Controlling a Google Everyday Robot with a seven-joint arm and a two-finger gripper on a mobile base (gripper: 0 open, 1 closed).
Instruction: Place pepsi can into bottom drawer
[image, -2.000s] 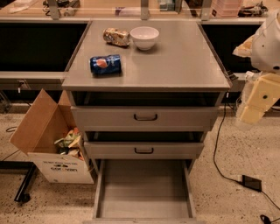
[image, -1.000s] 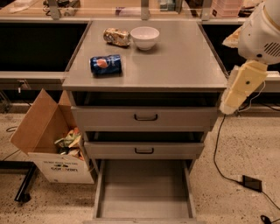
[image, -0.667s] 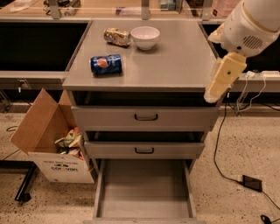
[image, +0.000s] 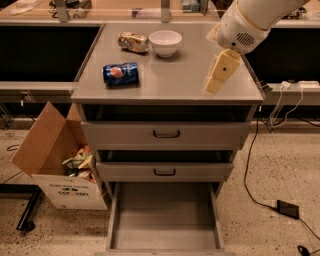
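The bottom drawer (image: 165, 220) stood pulled fully out at the foot of the cabinet, nearest the camera, with its plain grey floor exposed. To its left on the speckled floor sat an open cardboard box (image: 52, 167) holding crumpled wrappers. To its right lay a small black power adapter (image: 287, 209) with a cable running back toward the cabinet. Above the bottom drawer were the middle drawer (image: 165, 171) and the upper drawer (image: 165, 134), each grey with a black handle and a dark gap above its front. The grey counter (image: 175, 85) formed the cabinet top. The pepsi can (image: 121, 73) lay on its side on the left part of the counter (logo facing up), well apart from the bottom drawer. The hand (image: 219, 74), cream-coloured and pointing down and to the left, hung over the right part of the counter, well apart from the pepsi can. The hand's fingers were wide apart. Farther back on the counter stood a white bowl (image: 165, 42), with a shiny snack packet (image: 133, 42) just beside it on the left.
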